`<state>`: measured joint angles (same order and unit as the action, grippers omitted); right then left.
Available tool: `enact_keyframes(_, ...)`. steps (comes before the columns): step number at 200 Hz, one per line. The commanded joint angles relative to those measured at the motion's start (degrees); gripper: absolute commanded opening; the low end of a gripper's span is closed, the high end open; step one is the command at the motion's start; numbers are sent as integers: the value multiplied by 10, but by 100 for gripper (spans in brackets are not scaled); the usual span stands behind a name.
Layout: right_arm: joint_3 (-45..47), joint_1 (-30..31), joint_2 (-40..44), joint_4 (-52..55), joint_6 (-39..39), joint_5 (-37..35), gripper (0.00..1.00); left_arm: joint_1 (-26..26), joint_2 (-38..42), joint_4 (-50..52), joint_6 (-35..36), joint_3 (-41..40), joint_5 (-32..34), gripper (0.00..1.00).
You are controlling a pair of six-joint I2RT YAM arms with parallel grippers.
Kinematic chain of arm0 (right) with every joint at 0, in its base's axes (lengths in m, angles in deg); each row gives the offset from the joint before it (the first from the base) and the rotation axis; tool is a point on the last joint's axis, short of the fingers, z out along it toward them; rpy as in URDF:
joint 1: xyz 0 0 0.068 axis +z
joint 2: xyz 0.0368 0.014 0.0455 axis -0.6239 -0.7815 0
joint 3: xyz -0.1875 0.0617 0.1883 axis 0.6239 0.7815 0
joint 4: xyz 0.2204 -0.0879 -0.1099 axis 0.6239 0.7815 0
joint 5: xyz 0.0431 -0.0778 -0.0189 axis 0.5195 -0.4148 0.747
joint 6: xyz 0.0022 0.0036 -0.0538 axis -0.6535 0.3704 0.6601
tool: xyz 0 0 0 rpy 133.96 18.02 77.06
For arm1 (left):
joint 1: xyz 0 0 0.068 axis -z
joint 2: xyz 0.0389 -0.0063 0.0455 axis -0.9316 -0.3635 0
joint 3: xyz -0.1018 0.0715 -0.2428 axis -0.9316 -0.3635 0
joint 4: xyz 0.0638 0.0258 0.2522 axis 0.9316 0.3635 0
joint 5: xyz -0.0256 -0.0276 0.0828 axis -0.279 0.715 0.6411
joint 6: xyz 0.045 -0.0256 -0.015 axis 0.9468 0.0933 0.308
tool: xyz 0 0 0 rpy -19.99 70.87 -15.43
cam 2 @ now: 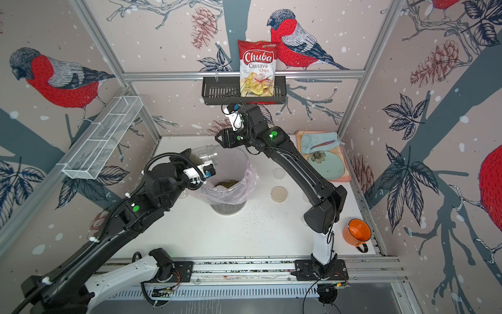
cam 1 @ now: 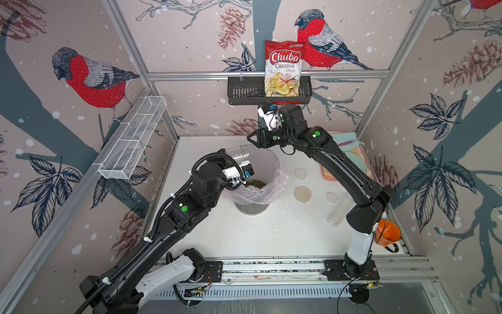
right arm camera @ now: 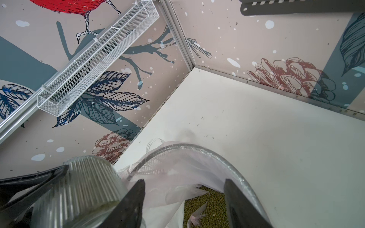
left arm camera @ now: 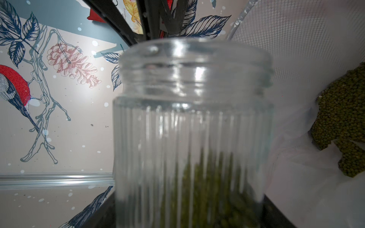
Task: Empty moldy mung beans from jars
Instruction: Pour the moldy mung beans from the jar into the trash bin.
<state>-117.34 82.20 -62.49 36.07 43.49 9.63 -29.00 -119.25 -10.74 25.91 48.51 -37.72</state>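
Jaws of the left gripper [cam 1: 230, 159] pinch a ribbed jar [cam 1: 238, 153], tipped mouth-first over the lined bin [cam 1: 272, 160]; mung beans [cam 1: 255, 183] lie in both, while the right gripper [cam 1: 251, 139] hovers above the far rim, jaws spread, empty

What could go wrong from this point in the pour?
1. The ribbed jar, held tilted by the left gripper, has its mouth near the bin's rim. Its mung beans may spill onto the table, where scattered grains already lie.
2. The open right gripper hangs close beside the jar and might knock it.
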Motion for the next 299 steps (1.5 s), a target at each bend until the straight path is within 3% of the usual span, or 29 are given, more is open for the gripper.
enact_keyframes(1,6,2,11,-4,15,-17,65,5,6,-81,50,-5,28,0)
enact_keyframes(103,17,-5,29,4,33,8,65,14,11,-193,167,-51,20,0)
enact_keyframes(234,28,-5,43,-6,36,14,65,14,6,-106,270,4,9,0)
enact_keyframes(299,40,-6,57,-12,34,11,65,5,-6,-94,286,18,21,0)
